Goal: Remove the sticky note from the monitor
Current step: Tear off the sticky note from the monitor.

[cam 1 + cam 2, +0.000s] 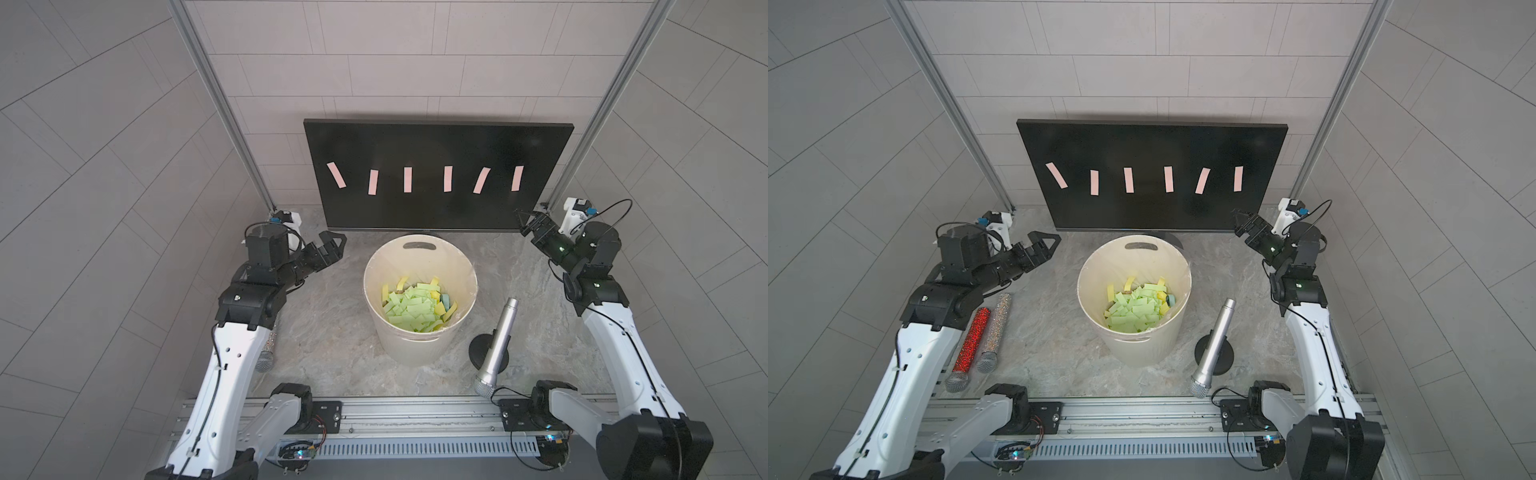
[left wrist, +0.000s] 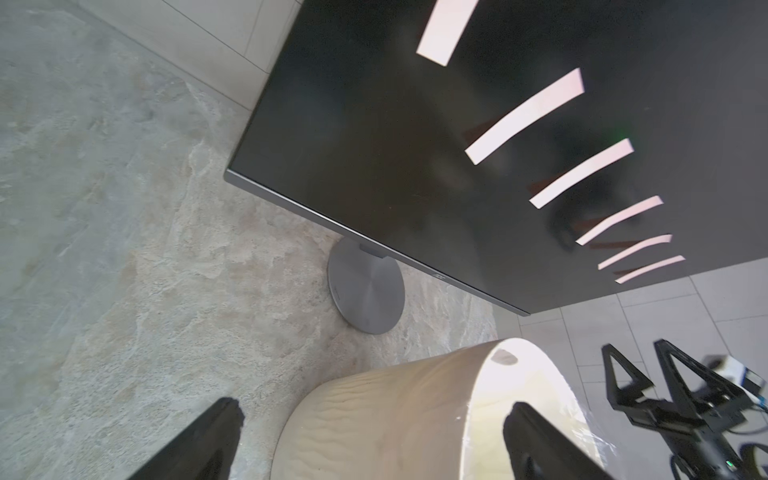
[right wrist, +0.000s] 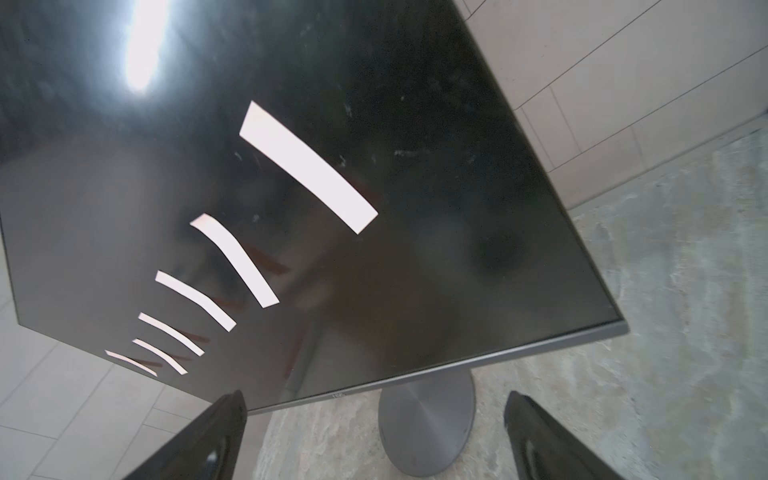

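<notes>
Pink and narrow, six sticky notes [image 1: 407, 179] run in a row across the middle of the monitor [image 1: 436, 141], which stands upright at the far edge of the marbled tabletop [image 1: 324, 332]. Several tilt, the rest hang nearly straight. Your right end effector [image 1: 523, 222] hovers just off the screen's lower right corner, jaws spread wide and holding nothing, with the rightmost note above it. Your left end effector [image 1: 337, 246] is likewise wide open and empty, near the lower left corner. The cream bucket [image 1: 419, 349] crowds the screen's bottom edge at centre, with open room either side. A silver microphone [image 1: 496, 340] leans right of the bucket.
</notes>
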Available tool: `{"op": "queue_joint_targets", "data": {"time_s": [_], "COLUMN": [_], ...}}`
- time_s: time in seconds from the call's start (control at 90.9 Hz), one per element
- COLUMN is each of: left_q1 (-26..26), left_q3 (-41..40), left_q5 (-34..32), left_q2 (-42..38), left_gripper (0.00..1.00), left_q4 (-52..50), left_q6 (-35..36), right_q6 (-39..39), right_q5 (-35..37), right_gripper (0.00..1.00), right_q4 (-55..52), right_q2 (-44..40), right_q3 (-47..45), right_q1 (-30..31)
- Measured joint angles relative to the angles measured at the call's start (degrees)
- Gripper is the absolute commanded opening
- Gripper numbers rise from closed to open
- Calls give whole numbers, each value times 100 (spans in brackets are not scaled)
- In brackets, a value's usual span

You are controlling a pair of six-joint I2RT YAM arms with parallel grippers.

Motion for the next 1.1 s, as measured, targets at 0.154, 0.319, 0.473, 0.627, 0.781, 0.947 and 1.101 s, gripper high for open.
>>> {"op": "queue_joint_targets", "data": {"time_s": [0.154, 0.319, 0.473, 0.627, 0.781, 0.947, 1.101], "left_q1": [-35, -63, -66, -66, -66, -66, -66], "left_q3": [197, 343, 463, 518, 590, 640, 640], "left_q5": [308, 570, 789, 970, 1088, 1150, 1209], "left_q2": [85, 229, 354, 420, 501, 542, 542], "left_gripper": [100, 100, 100, 100, 100, 100, 100], "left_q4": [9, 28, 55, 120, 160, 190, 221], "left_q6": [2, -4, -24, -85, -127, -146, -160], "right_q6": [476, 894, 1213, 1473, 1812, 2155, 2389], "right_q5": [-326, -590, -752, -811, -852, -960, -981], "right_gripper": [95, 93, 92, 90, 87, 84, 81], "right_q4": [691, 1283, 1694, 2050, 2446, 2750, 2964], "right_q2": [470, 931, 1252, 1519, 1768, 2009, 2149], "right_q3": [31, 184, 385, 573, 667, 765, 800], "right_q1": [-59, -61, -70, -70, -70, -98, -107]}}
